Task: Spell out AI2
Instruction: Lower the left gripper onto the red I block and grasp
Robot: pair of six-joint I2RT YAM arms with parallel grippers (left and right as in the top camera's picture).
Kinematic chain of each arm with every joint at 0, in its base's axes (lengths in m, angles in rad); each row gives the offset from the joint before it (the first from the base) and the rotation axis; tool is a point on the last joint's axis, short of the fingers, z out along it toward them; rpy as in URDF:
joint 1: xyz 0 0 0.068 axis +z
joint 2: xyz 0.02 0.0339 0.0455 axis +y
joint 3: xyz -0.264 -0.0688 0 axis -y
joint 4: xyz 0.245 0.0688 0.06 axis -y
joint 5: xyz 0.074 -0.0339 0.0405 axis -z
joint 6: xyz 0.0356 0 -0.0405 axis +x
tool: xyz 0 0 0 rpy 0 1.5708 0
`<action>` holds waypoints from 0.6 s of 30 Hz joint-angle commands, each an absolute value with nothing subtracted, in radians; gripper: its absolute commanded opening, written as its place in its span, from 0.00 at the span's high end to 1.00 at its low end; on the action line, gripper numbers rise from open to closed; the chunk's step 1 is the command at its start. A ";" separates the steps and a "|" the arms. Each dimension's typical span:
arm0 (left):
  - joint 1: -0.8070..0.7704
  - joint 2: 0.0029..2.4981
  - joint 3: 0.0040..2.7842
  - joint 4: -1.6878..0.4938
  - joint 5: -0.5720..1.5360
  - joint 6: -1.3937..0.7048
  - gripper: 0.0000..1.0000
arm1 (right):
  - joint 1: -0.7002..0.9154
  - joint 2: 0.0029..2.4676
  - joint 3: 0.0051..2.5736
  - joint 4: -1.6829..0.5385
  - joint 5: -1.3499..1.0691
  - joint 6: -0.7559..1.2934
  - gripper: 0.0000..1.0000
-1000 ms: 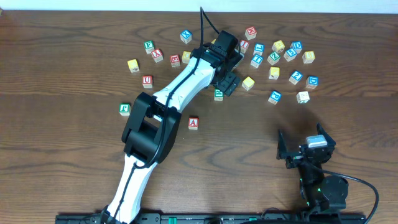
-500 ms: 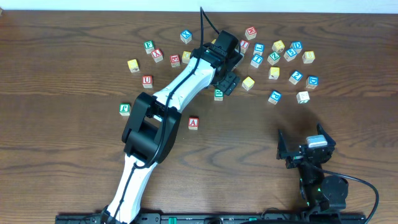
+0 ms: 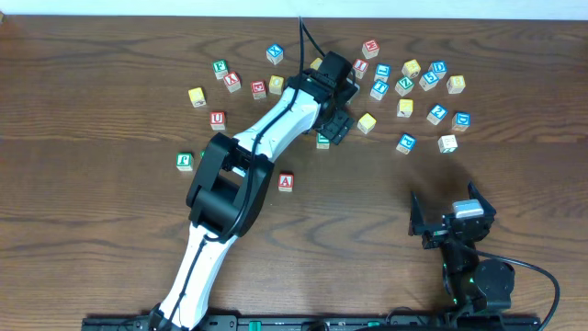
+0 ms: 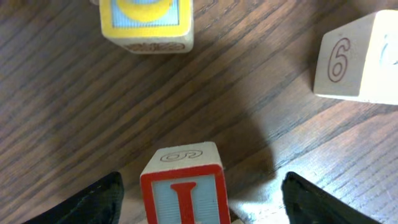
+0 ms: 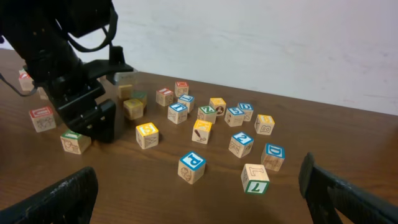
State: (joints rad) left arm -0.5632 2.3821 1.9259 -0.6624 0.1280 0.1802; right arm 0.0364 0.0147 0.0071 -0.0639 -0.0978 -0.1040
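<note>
My left gripper (image 3: pixel 336 121) is open and reaches down into the block cluster at the back of the table. In the left wrist view a red-bordered I block (image 4: pixel 185 188) stands between its two spread fingers (image 4: pixel 205 205), touching neither. In the overhead view the arm hides this block. The red A block (image 3: pixel 286 181) lies alone nearer the front. A blue 2 block (image 3: pixel 437 113) sits in the right part of the cluster and also shows in the right wrist view (image 5: pixel 240 143). My right gripper (image 3: pixel 450 219) is open and empty at the front right.
Several other letter blocks are scattered across the back. A yellow block (image 4: pixel 147 22) and a plain-sided block marked 6 (image 4: pixel 357 59) lie just past my left fingers. A green block (image 3: pixel 322 140) and a yellow block (image 3: pixel 367 122) flank the left gripper. A blue P block (image 5: pixel 192 167) lies before my right gripper.
The left arm has lowered slightly, with its gripper staying over the same spot in the cluster. The right arm has not moved.
</note>
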 commanded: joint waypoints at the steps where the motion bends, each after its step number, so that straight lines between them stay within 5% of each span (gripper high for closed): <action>1: -0.569 2.388 1.947 -0.657 0.123 0.182 0.27 | 0.030 0.009 0.006 -0.068 -0.100 -0.086 0.01; 18: -0.566 2.388 1.949 -0.652 0.105 0.213 0.22 | 0.030 0.009 0.006 -0.068 -0.100 -0.086 0.01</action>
State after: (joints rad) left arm -0.5674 2.3821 1.9263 -0.6567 0.1242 0.1940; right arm 0.0364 0.0147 0.0071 -0.0639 -0.0978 -0.1017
